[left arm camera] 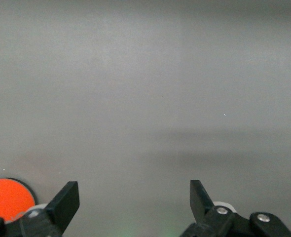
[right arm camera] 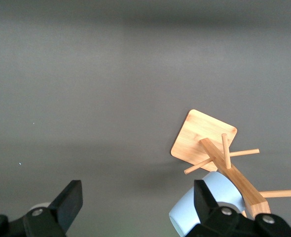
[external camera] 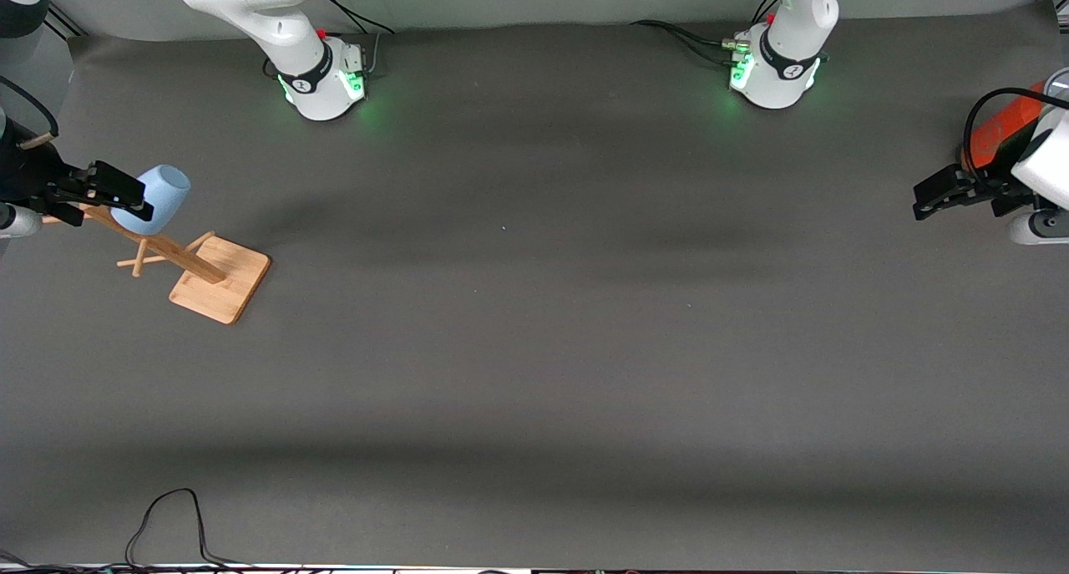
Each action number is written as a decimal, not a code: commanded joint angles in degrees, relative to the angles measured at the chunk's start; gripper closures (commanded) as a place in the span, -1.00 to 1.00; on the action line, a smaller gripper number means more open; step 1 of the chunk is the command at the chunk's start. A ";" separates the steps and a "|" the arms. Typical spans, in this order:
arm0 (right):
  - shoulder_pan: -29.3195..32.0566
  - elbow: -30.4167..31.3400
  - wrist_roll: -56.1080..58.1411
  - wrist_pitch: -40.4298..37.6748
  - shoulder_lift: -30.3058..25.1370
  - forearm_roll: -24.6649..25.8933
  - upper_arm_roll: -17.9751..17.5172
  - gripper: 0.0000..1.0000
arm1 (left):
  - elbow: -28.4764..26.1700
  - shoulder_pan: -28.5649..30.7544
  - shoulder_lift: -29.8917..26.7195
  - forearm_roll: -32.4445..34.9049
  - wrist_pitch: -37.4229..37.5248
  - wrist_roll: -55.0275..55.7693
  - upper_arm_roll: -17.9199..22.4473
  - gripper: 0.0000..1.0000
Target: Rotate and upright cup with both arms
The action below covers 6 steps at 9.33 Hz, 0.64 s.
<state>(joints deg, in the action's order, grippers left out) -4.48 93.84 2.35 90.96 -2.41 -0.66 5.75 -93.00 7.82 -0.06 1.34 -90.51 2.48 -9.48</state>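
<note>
The pale-blue cup [external camera: 159,194] hangs tilted on a peg of a wooden rack [external camera: 219,280] at the right arm's end of the table. My right gripper [external camera: 113,194] is open beside the cup. In the right wrist view the cup [right arm camera: 214,197] shows behind one finger [right arm camera: 204,197], partly in the gap between the fingers, and the right gripper [right arm camera: 138,197] holds nothing. My left gripper [external camera: 929,198] is open and empty over the left arm's end of the table. The left wrist view shows only bare mat between the left gripper's [left arm camera: 134,197] fingers.
An orange-red cylinder [external camera: 998,131] stands by the left arm's wrist and also shows in the left wrist view [left arm camera: 7,197]. The rack's post [right arm camera: 229,173] and pegs stick out around the cup. A black cable [external camera: 167,520] lies at the table edge nearest the front camera.
</note>
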 commanded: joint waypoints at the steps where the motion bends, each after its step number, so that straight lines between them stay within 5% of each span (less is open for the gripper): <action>1: -0.97 0.03 0.73 -0.43 -0.32 0.93 0.40 -1.00 | 1.16 -0.26 0.59 -0.28 -0.02 -1.07 0.16 -1.00; 6: -1.50 0.29 0.82 -4.47 -0.93 0.84 -0.22 -1.00 | 1.16 -0.26 0.67 -0.46 -0.10 -1.16 0.16 -1.00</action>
<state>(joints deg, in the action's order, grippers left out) -5.38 93.80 2.42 87.55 -2.41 -0.66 5.48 -92.85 7.82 0.21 1.30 -90.63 2.18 -9.50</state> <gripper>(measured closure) 0.000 0.000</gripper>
